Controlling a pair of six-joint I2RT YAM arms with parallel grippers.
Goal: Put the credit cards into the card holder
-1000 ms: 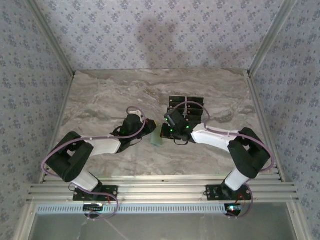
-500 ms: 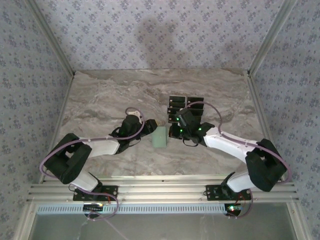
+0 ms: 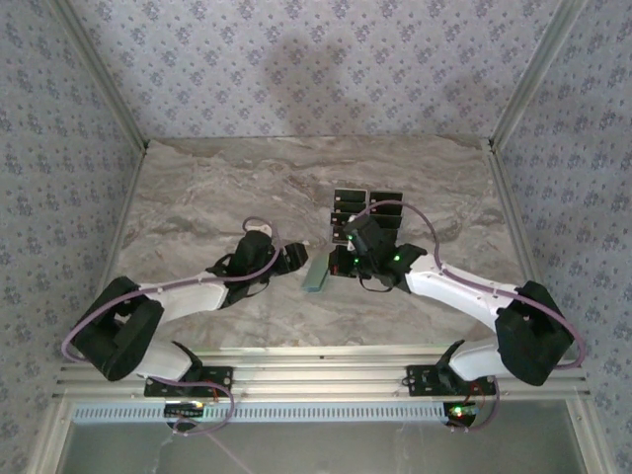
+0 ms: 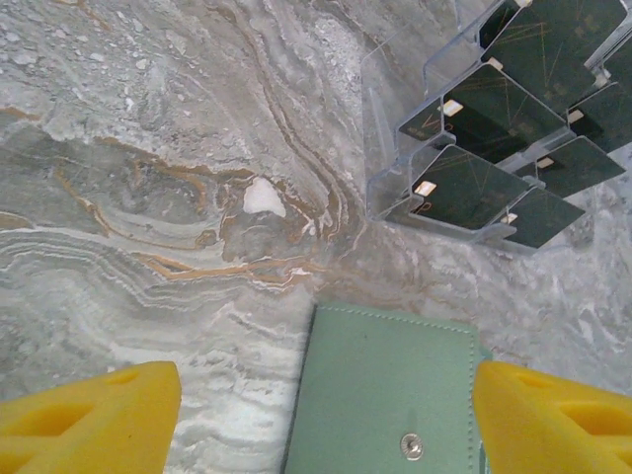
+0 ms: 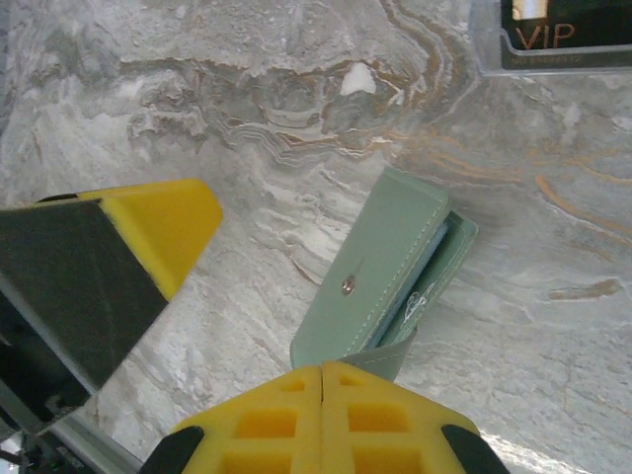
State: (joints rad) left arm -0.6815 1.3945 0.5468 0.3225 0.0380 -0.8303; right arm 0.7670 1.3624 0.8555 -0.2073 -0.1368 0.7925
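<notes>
Left arm (image 3: pixel 188 291) reaches forward and right from its base. Elbow is low at far left, white forearm stretched toward centre. Left tool (image 3: pixel 294 259) points right with jaws wide apart. In the left wrist view its yellow fingers (image 4: pixel 89 415) sit at the two lower corners with a big gap between them, gripping nothing. Right arm (image 3: pixel 454 291) reaches forward and left, elbow out at far right, forearm angled in toward centre. Right tool (image 3: pixel 339 265) points left, facing the left tool, tips near but apart. In the right wrist view its two yellow fingers (image 5: pixel 267 425) are pressed flat together, seam closed.
</notes>
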